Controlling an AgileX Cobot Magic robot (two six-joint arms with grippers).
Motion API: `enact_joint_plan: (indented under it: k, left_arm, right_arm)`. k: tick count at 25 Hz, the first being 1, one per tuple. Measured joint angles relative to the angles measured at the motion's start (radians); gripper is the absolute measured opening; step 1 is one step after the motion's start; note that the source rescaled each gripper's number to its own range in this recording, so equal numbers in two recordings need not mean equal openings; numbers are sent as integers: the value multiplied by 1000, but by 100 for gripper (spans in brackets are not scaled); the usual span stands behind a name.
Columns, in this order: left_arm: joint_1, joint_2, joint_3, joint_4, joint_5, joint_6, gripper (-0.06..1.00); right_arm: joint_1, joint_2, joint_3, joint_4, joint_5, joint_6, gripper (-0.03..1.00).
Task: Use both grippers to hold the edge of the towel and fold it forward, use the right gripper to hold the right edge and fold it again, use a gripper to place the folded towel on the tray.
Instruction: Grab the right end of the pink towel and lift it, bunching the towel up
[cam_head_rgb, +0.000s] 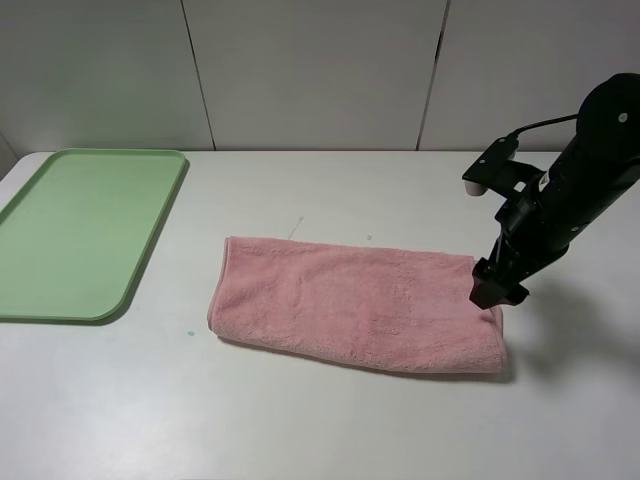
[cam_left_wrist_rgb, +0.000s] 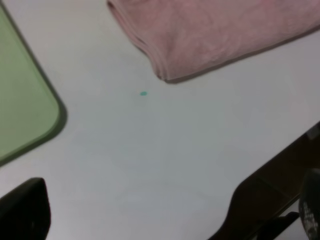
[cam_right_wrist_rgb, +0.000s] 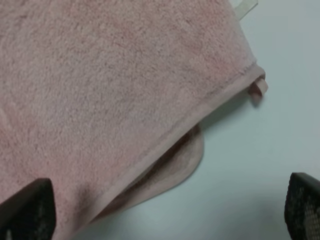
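1. The towel (cam_head_rgb: 355, 305), folded once, lies to the right of the tray (cam_head_rgb: 60, 235), apart from it.
2. The right gripper (cam_head_rgb: 497, 288), fingers spread, hovers at the towel end farthest from the tray.
3. The layers there are uneven (the lower layer (cam_right_wrist_rgb: 186, 162) peeks out), so a pinch may catch only one.

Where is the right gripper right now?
The right gripper is on the right of the exterior high view, jaws open at the right edge of the folded towel, far from the tray at the left.
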Motion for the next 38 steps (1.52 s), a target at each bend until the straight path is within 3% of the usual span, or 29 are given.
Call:
enact_joint_plan:
  k: [4,7,11,15,17,32,35,38]
  left_arm:
    - [8,0,0,-37,-1,-1,100]
    - [68,0,1,-46,-1,-1,100]
    - [241,0,3,-70,-2,15,100]
    - [470,0,4,-109,-3,74,100]
    - [526,-1,4,-127,-3,104,100]
    - [543,-114,5,-136,-3,137,100]
    - [543,-114,5,-136,-3,137,100]
    - [543,-114,5,-136,-3,137,100]
  right_arm:
    - [0,0,0,1,0,0,100]
    - [0,0,0,2,0,0,100]
    - [0,0,0,2,0,0,100]
    - [0,0,0,2,-3,6,100]
    - [0,0,0,3,-8,22,100]
    - [0,0,0,-1,-37,151,100]
    - [0,0,0,-10,-37,267,100]
    - [0,0,0,-23,-37,468,100]
